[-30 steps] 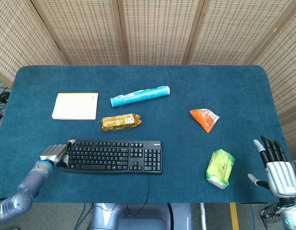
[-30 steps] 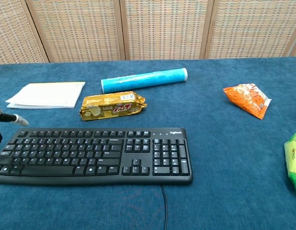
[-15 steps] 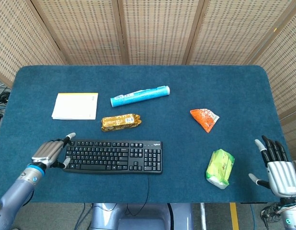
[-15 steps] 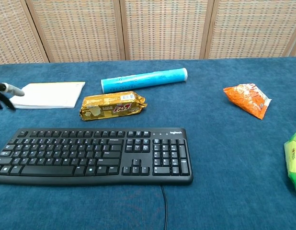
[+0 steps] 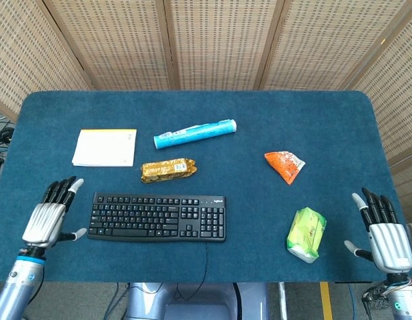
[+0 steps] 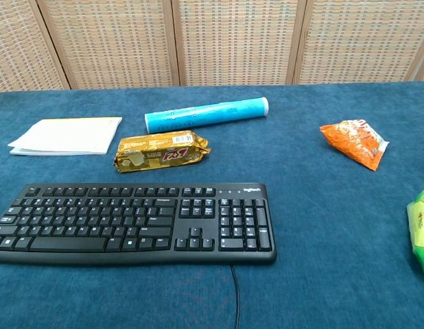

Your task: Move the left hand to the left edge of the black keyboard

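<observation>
Fingers of the left hand (image 5: 46, 217) are spread and straight, holding nothing, and they hang just beside the black plastic keyboard (image 5: 157, 217), whose left edge lies a little off the thumb side of those fingers with a strip of blue cloth table (image 5: 313, 120) between. The right hand (image 5: 386, 237) is likewise splayed and empty at the near right corner, the green crinkled packet (image 5: 306, 233) lying off its thumb side. Beyond the left fingertips rests the white paper pad (image 5: 104, 147); further on lie the gold foil biscuit wrapper (image 5: 168, 169) and pale blue tube (image 5: 195, 133).

Risk, as I judge it: closing in too fast could shove the keyboard sideways, or a low palm could press keys instead of meeting the edge.
</observation>
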Controlling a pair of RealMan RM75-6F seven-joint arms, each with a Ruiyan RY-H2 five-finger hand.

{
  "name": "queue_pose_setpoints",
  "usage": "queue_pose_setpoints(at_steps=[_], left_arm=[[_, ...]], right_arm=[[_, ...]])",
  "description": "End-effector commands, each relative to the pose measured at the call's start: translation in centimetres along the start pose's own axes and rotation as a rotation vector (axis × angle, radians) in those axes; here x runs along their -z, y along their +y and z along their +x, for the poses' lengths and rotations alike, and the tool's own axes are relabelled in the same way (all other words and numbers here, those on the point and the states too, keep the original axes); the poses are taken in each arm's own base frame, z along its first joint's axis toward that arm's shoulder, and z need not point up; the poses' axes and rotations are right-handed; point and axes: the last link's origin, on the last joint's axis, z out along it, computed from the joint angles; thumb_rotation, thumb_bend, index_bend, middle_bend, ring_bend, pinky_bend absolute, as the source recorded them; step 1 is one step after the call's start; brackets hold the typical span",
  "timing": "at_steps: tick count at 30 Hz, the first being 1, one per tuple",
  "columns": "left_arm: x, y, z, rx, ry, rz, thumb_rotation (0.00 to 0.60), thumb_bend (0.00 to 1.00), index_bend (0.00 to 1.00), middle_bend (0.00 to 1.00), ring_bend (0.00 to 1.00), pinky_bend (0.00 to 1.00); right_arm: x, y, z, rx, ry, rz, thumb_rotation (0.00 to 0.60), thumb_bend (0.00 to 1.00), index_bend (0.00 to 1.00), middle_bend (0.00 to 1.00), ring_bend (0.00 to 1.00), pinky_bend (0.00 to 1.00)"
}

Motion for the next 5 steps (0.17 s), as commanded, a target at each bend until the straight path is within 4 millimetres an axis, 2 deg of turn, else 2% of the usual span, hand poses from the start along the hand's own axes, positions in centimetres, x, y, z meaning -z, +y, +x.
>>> queue_pose_setpoints(at_steps=[1, 5], left_arm=[[2.19, -0.21, -2.34, -0.076, 0.090, 0.015, 0.600, 0.07, 0.00, 0.00, 0.00, 0.00], [2.45, -0.68, -2.48, -0.092, 0.106, 0.015, 0.600, 0.08, 0.00, 0.00, 0.00, 0.00]], right_arm=[[-0.01, 0.06, -0.09, 0.002, -0.002, -0.003, 0.600, 0.00, 0.00, 0.00, 0.00, 0.00], [0.03, 0.14, -0.05, 0.001, 0.000, -0.004, 0.600, 0.00, 0.00, 0.00, 0.00, 0.00]])
